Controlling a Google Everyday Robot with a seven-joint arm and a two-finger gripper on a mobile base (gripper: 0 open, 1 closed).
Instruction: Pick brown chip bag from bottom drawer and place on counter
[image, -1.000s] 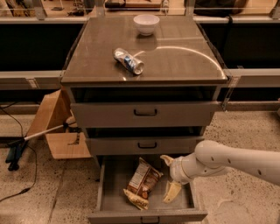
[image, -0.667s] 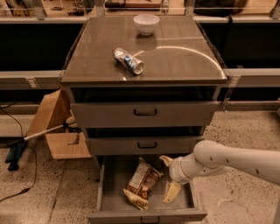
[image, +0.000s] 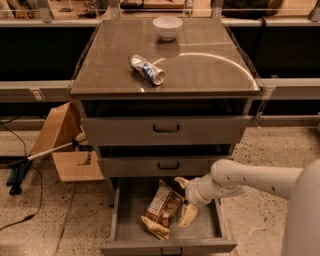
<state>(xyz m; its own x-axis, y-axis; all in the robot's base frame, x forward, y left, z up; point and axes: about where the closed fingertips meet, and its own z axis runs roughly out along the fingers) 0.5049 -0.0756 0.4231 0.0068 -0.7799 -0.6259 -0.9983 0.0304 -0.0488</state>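
Shifts only a little against the earlier frames: brings the gripper (image: 184, 199) a shade left, closer to the chip bag (image: 161, 209), and leaves everything else in place. Holds the two pale fingers (image: 189, 216) spread apart, clamped on nothing, just right of the bag inside the pulled-out bottom drawer (image: 131, 200), below the front edge of the counter (image: 210, 75). Finds the bag lying slantwise on the drawer floor, under the middle of that front edge, white label panel up.

To grasp well: bring the fingers across the bag's fuller upper part, not the crumpled lower end. Close gently, just enough to keep crinkly foil from slipping. Lift up and forward, clear of the middle drawer (image: 167, 165), before rising to the counter. Set down toward the front right corner, well apart from the crushed can (image: 147, 69) left of centre and the bowl (image: 167, 26) by the back edge.

Cannot tell whether a fingertip already touches the bag. Hides the bag's right edge behind the gripper, and cuts off the arm (image: 260, 180) at the right and the drawer front at the bottom.
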